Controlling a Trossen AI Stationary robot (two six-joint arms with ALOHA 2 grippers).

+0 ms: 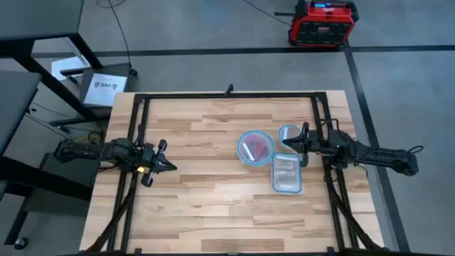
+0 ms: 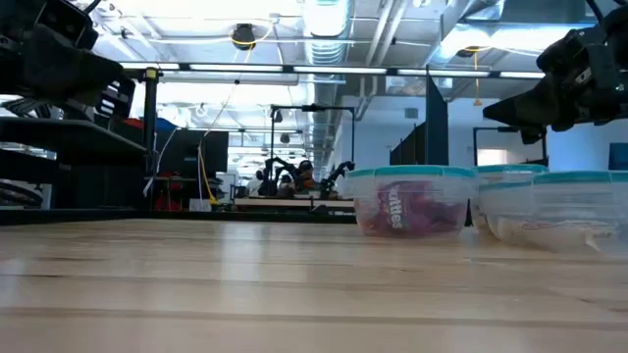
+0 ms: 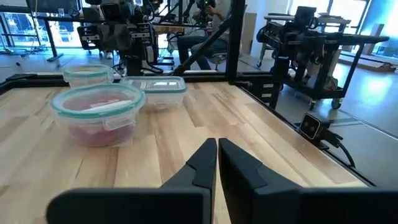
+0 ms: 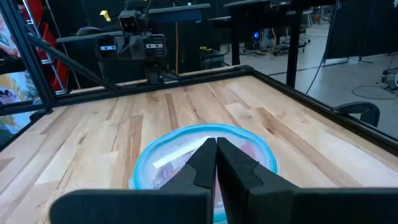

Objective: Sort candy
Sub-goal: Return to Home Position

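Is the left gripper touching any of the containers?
No: the left gripper sits over the table's left side, far from the big round bowl, small round bowl and rectangular tub clustered on the right.

The counter (image 1: 213, 206) is patterned in pale and tan wood strips and edged by a black frame. Red and purple candy (image 1: 264, 146), under a lid with one whitish label, is seen through the clear large bowl (image 1: 255, 131), which is rimmed in bluish teal. A red and black box (image 1: 322, 23) is seen on the grey floor (image 1: 213, 28).
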